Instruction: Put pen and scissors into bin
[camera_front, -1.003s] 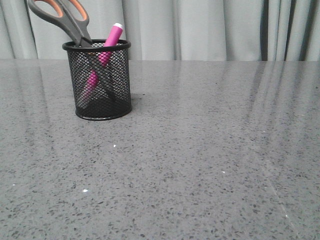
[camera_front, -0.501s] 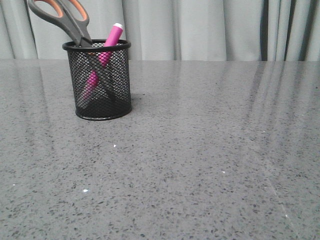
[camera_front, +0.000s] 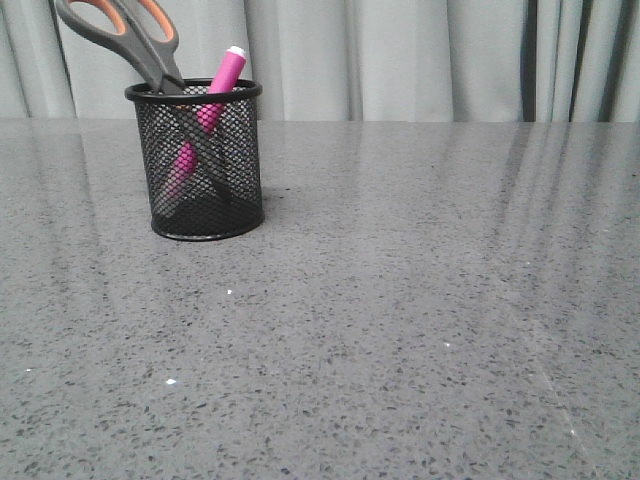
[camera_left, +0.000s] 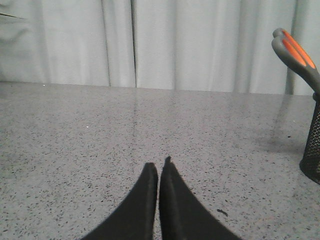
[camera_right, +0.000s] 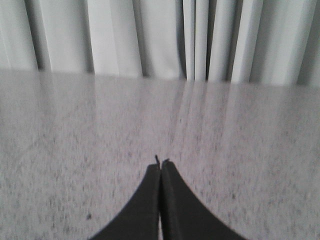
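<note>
Left gripper (camera_left: 158, 167) sits low at the bottom centre of the left wrist view, both dark fingers pressed together tip to tip, holding nothing, pointing out over the grey speckled table (camera_left: 100, 150). Right gripper (camera_right: 160, 165) has the same pose in the right wrist view: fingers closed flat against each other, empty, aimed across the table toward the pale curtain (camera_right: 150, 35). That view is a bit blurred. Neither arm shows in the front view.

Bin (camera_front: 200, 160) stands upright in the upper left of the front view, on the table, near the curtain. Scissors (camera_front: 130, 35) are inside it, blades down, handles sticking out over the rim and leaning toward the upper left corner. Pen (camera_front: 222, 80) is also in the bin, tilted the other way, its white tip poking above the rim to the right of the scissor handles; through the mesh the two cross. In the left wrist view the scissor handles and a strip of the bin show at the right edge, well apart from the closed fingers.

Versus the front views half a second and a second ago: no visible difference; bin, scissors and pen in the same spots.
</note>
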